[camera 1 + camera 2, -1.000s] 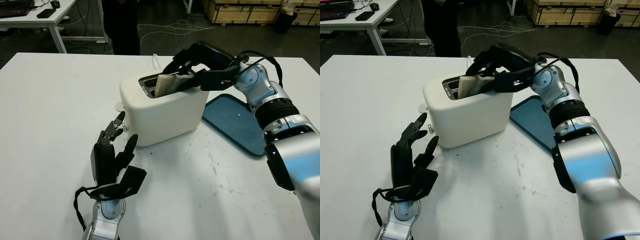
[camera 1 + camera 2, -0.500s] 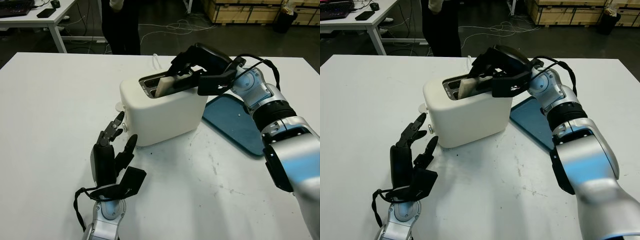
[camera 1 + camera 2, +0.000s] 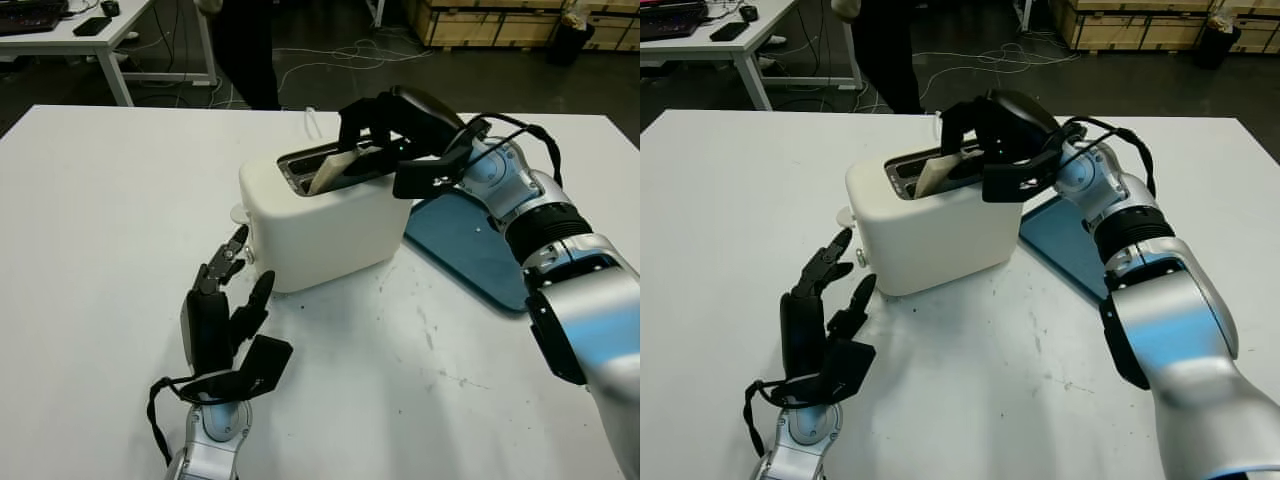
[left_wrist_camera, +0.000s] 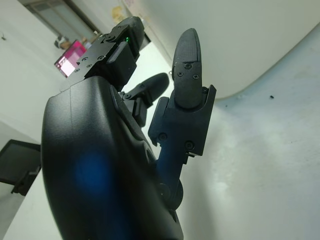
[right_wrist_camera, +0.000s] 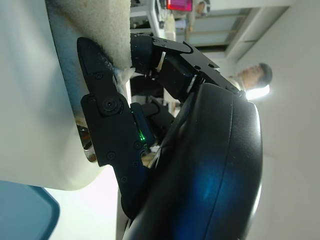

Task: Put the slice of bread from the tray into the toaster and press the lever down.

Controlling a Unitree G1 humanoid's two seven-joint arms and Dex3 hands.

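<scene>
right hand (image 3: 385, 135) sits over the top of the toaster, its black fingers (image 5: 107, 120) clamped on the slice of bread (image 3: 335, 168) — the slice leans tilted in the slot, partly sunk, its upper edge above the rim.

going by size: the white table (image 3: 110, 220) carries everything. the white toaster (image 3: 325, 220) stands near its middle, slot up. the blue tray (image 3: 470, 245) lies flat just beside the toaster on the robot's right, under the right forearm. left hand (image 3: 222, 320) is near the table's front edge, in front of the toaster's left end, released and holding nothing — fingertips pointing toward the toaster, close to it but apart. a small white tab (image 3: 238, 212) pokes out of the toaster's left end, just above those fingertips. a person (image 3: 240, 45) stands beyond the table's far edge.
</scene>
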